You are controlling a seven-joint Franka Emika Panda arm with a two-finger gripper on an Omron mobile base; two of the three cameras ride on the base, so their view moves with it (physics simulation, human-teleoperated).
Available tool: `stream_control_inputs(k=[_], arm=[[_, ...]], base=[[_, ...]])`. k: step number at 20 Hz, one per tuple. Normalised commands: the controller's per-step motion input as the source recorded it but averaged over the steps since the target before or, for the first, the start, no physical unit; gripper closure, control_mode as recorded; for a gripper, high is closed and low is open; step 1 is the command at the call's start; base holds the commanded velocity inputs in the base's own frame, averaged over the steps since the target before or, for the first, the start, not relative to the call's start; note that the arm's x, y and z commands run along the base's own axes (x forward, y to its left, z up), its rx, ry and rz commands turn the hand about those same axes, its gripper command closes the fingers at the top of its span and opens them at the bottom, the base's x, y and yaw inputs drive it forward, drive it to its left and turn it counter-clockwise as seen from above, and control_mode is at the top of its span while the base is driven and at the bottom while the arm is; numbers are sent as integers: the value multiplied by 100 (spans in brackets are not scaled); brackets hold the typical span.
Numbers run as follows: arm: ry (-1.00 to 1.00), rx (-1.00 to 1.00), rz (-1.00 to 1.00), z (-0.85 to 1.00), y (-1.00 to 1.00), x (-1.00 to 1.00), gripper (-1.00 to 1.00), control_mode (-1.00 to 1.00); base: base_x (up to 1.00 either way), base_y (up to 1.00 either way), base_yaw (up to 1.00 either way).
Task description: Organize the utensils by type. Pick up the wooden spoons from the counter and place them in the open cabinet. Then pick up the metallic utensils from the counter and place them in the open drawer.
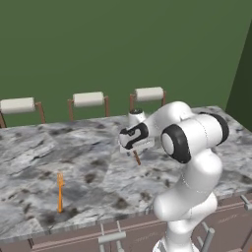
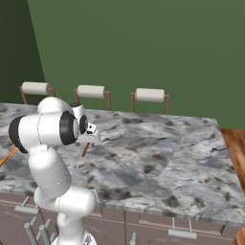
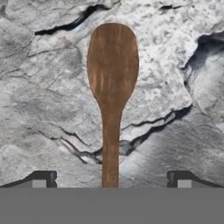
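Arm folded at the elbow, hand reaching forward and down over the desk (image 1: 88, 162). End effector (image 3: 111, 178) open, jaws wide apart, nothing held, poised just above the wooden spoon (image 3: 112, 87). Spoon lies flat on the marbled top, handle running between the two fingertips (image 3: 41, 179), bowl pointing away from the hand. An orange utensil (image 1: 60, 192) lies well apart, near the front edge.

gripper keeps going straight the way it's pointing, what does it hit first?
Most likely the wooden spoon lying on the counter: the open gripper points down with the handle between its fingertips. How far off it is remains unclear.
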Motion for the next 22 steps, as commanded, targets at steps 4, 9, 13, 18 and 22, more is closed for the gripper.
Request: stream_control_inputs(k=[4,9,13,18,22], arm=[[0,0,0,-32,0,25,-100,-100],[0,0,0,-20,3,43,-100,-100],[0,0,0,-24,0,46,-100,-100],[0,1,0,-34,0,37,-100,-100],[0,0,0,-40,-1,5,-100,-100]], base=[[0,0,0],[0,0,0],[0,0,0],[0,0,0],[0,0,0]])
